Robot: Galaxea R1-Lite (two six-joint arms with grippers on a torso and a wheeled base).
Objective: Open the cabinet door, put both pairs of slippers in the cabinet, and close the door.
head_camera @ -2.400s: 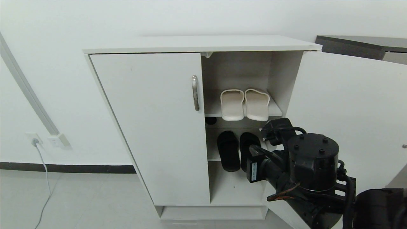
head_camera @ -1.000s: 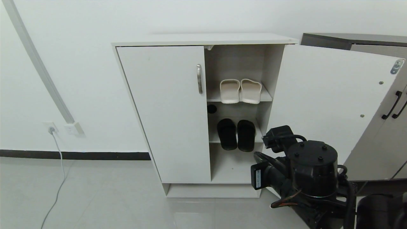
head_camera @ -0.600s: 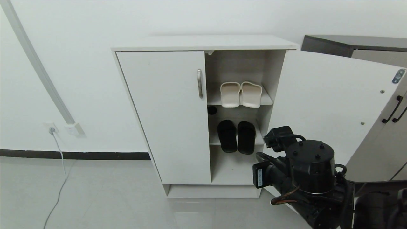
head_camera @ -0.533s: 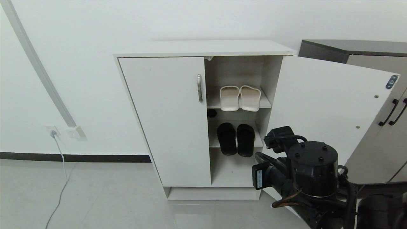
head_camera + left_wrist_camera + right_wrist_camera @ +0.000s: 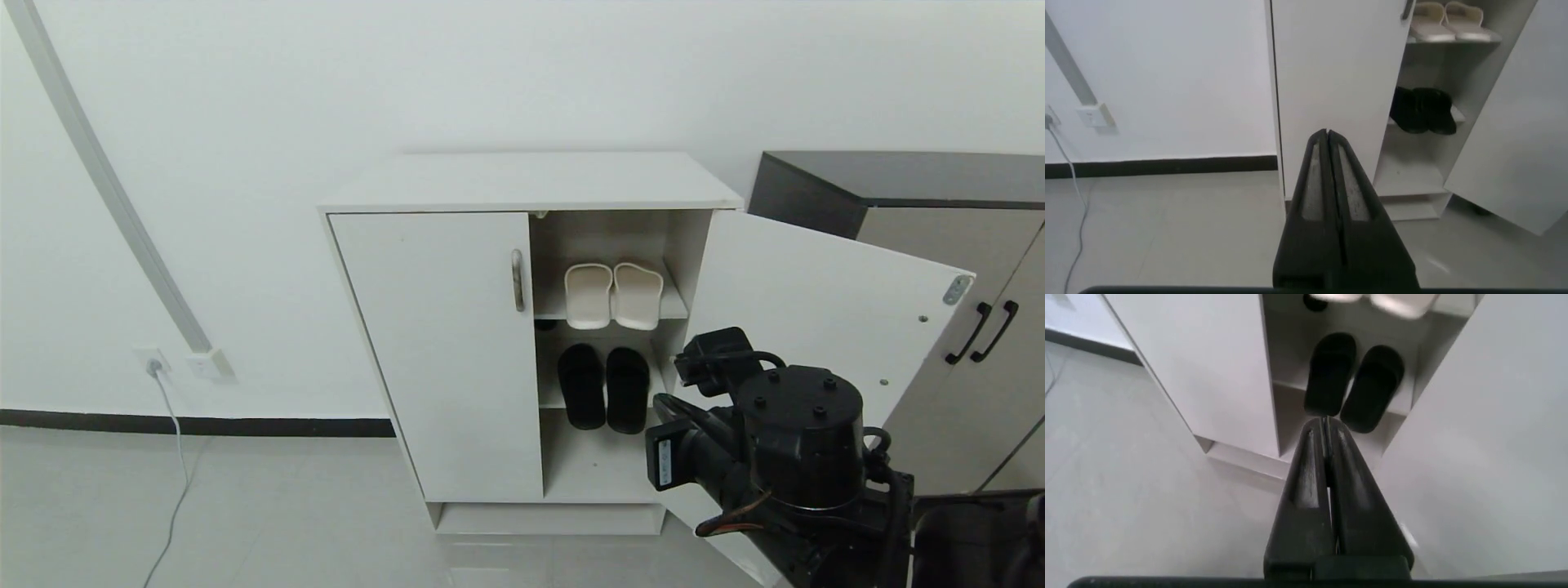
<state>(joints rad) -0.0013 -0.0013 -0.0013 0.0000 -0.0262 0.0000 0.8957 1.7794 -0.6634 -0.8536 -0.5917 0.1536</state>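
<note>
The white cabinet has its left door closed and its right door swung wide open. A cream pair of slippers sits on the upper shelf, a black pair on the shelf below. My right arm hangs low in front of the open door. My right gripper is shut and empty, pointing at the black slippers from a distance. My left gripper is also shut and empty, well back from the closed door, with both pairs off to its side.
A grey cabinet with black handles stands just behind the open door. A wall socket with a trailing cable and a slanted conduit are to the left. Bare tiled floor lies before the cabinet.
The whole picture has shifted: the camera has drawn back, so the cabinet looks smaller and lower. Slippers and doors keep their places relative to each other; the right arm has moved back with the camera.
</note>
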